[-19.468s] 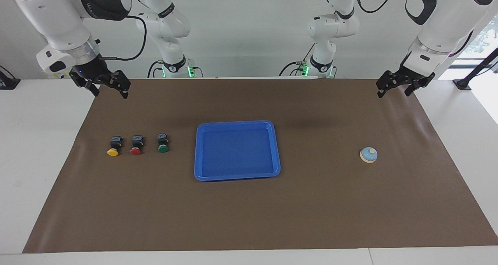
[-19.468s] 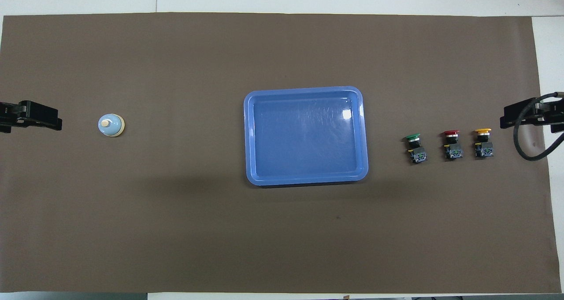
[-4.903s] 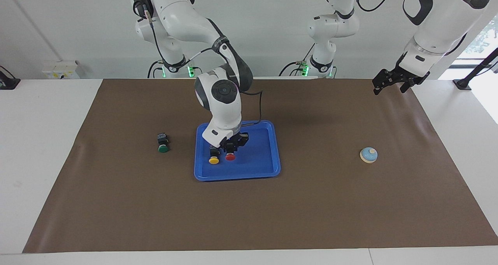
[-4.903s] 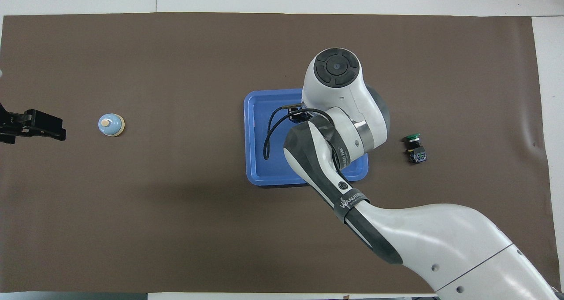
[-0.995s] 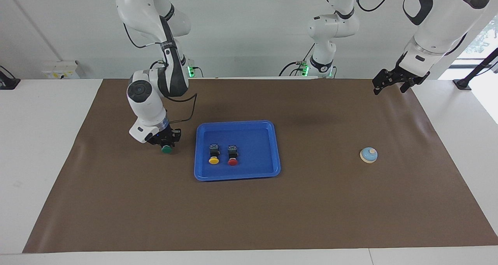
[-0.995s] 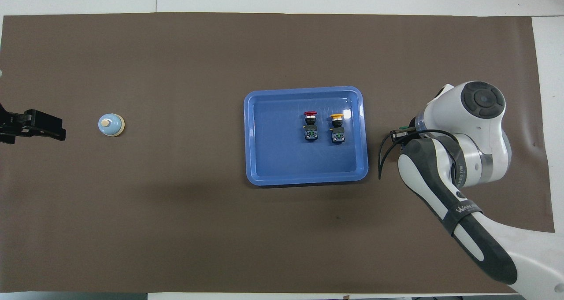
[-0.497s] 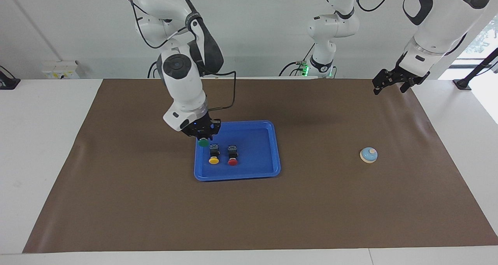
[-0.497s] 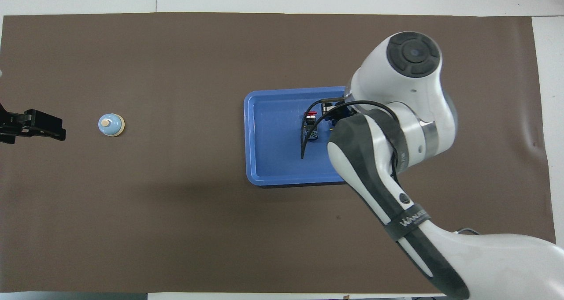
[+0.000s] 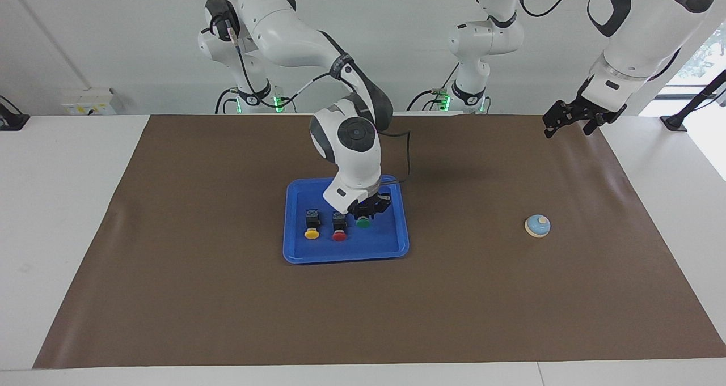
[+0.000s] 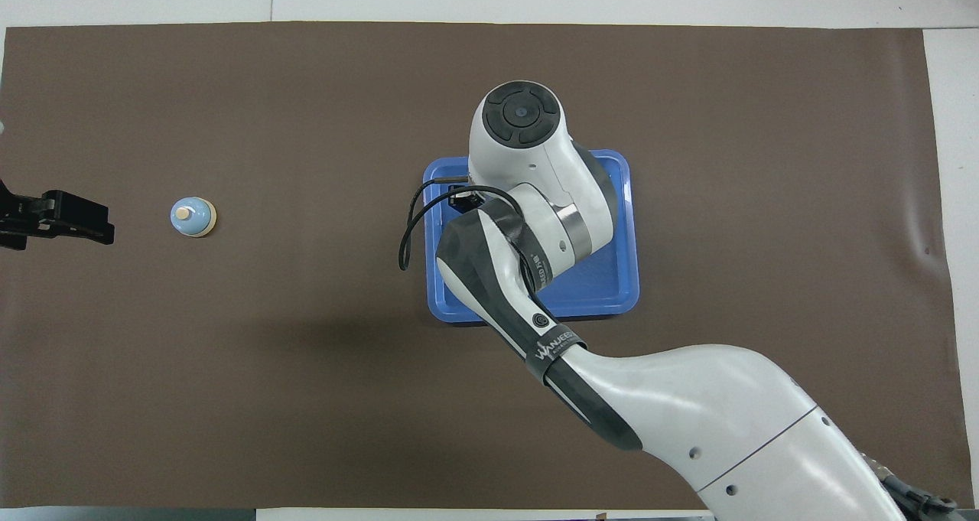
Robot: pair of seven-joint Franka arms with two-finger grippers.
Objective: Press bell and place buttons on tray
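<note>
The blue tray point(image 9: 346, 257) lies mid-mat. In it stand the yellow button point(image 9: 311, 233) and the red button point(image 9: 339, 236) side by side. My right gripper point(image 9: 367, 209) is low over the tray beside the red button and is shut on the green button point(image 9: 363, 223); I cannot tell whether the button touches the tray floor. In the overhead view my right arm hides all three buttons and much of the tray point(image 10: 629, 276). The light-blue bell point(image 9: 537, 225) point(image 10: 193, 217) sits toward the left arm's end. My left gripper point(image 9: 570, 122) point(image 10: 73, 219) waits open, raised at that end.
A brown mat point(image 9: 227, 306) covers the table, with white tabletop point(image 9: 57, 204) around it. My right arm's cable point(image 10: 405, 238) loops past the tray's rim on the bell's side. Nothing else stands on the mat.
My right gripper has carried the green button from over the tray's rim at the right arm's end, past the yellow and red buttons, and lowered it beside the red one. The left arm has not moved.
</note>
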